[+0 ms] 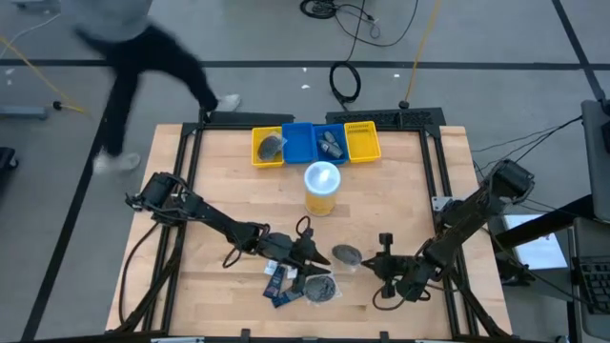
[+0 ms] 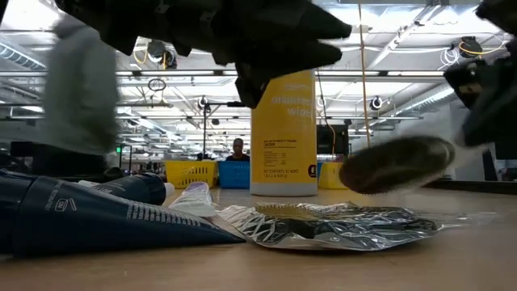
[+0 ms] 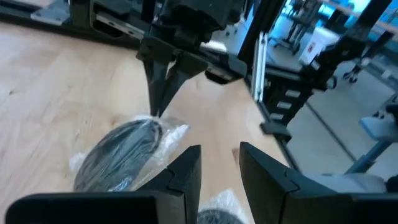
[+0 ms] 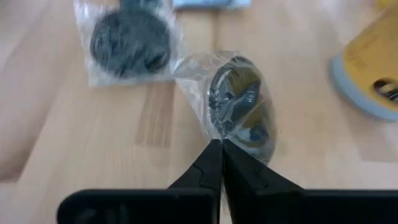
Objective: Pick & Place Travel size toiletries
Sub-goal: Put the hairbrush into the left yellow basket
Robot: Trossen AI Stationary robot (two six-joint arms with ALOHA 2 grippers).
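Toiletries lie in a cluster at the desk's [image 1: 229, 162] near edge, between the two arms: dark navy tubes [image 1: 277, 282], a white tube [image 2: 191, 196], and a round grey packet [image 1: 318, 291] in clear wrap, all flat on the wood. A second round packet [image 4: 241, 109] sits off the surface, pinched at the edge of its wrap by the right hand [image 4: 221, 144], fingers pressed together on the plastic; in the low view it hangs tilted above the desk. Left hand [image 3: 219, 158] hovers just beside that packet, fingers slightly spread, holding nothing. Yellow canister of wipes stands upright mid-desk. Yellow and blue bins [image 1: 315, 144] line the far edge, several with dark items inside. A person [image 1: 133, 48] is on the floor beyond the desk.
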